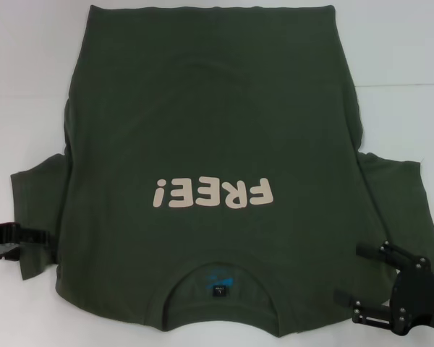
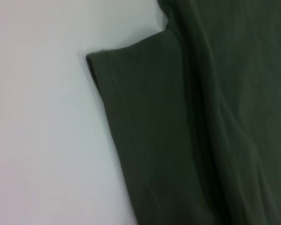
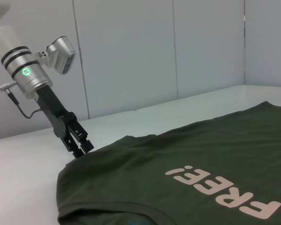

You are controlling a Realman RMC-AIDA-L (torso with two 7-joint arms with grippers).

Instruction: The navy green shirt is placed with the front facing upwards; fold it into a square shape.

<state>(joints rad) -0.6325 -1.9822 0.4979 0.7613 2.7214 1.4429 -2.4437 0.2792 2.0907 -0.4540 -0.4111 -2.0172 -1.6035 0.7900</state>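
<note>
The navy green shirt [image 1: 210, 144] is lying flat and face up on the white worktop [image 1: 29, 65], collar [image 1: 218, 285] toward the robot, both short sleeves spread outward. Being soft, light and limp cotton, it is likely to sag and crease when lifted; sleeve hems and shoulder seams are probably offering the firmest hold. The left gripper [image 3: 79, 146] is meeting the cloth at the left sleeve [image 1: 36, 210]; whether its fingers are pinching fabric cannot be told. The right gripper [image 1: 362, 278] is sitting over the shirt's near right corner beside the right sleeve [image 1: 401, 210], fingers parted, grasping nothing.
</note>
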